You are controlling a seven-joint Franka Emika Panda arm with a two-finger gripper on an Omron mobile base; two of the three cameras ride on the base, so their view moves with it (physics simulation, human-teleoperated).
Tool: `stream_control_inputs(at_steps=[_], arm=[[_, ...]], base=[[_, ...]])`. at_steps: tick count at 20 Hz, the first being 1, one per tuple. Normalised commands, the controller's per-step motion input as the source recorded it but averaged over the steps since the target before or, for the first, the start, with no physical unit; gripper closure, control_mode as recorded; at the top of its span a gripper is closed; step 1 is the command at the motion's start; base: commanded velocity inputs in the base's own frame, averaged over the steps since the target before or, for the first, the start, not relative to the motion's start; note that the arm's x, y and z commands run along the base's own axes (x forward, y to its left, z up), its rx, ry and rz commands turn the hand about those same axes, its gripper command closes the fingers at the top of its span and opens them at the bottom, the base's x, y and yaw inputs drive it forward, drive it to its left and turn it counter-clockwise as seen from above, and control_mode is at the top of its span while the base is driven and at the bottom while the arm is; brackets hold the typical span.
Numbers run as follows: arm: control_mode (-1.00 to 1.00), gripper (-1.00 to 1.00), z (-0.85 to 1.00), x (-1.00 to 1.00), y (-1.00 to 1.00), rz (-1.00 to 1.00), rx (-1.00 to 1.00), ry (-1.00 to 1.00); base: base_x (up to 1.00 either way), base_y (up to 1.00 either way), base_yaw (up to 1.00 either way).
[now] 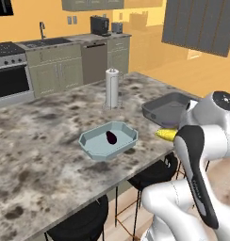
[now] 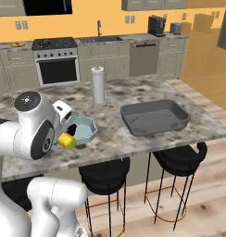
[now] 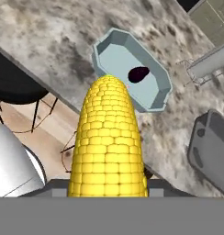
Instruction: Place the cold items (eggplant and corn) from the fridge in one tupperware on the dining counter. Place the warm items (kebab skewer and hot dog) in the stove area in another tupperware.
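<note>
A robot arm carries an ear of corn [image 3: 109,142] toward the marbled tabletop [image 1: 36,141] of a kitchen island, its hand [image 3: 109,190] gripping the cob at its base so that the tip points at a light blue tupperware [image 3: 155,98]. By the look of things the cold half of the job is midway: the dark eggplant [image 1: 110,137] already lies inside that blue container, while the corn hangs off the near edge, out over the bar stools [image 1: 154,175] rather than above the tabletop. A larger grey tupperware [image 2: 154,115] sits apart to the right, holding nothing visible, so the warm items appear not yet dealt with; neither skewer nor hot dog can be made out around the distant stove [image 2: 56,58]. The blue container sits just inside the tabletop edge, a short reach forward. A paper towel holder [image 1: 112,88] stands beyond it, well clear, and bare stone surrounds both containers.
</note>
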Motion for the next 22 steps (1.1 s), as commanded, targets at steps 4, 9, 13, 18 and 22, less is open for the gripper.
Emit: stream_control_inputs(at_steps=[4, 9, 13, 18, 22], arm=[[-1.00, 1.00, -0.33, 0.72, 0.37, 0.50, -0.08, 0.06], [-1.00, 1.00, 0.00, 0.48, 0.94, 0.20, -0.18, 0.07], [-1.00, 1.00, -0.04, 0.50, 0.68, 0.00, -0.22, 0.09], [-1.00, 1.00, -0.28, 0.75, 0.21, 0.00, -0.19, 0.17], [-1.00, 1.00, -0.62, 0.87, 0.00, 0.00, -0.18, 0.15]], base=[[0.00, 0.00, 0.00], [0.00, 0.00, 0.00], [0.00, 0.00, 0.00], [0.00, 0.00, 0.00], [0.00, 0.00, 0.00]])
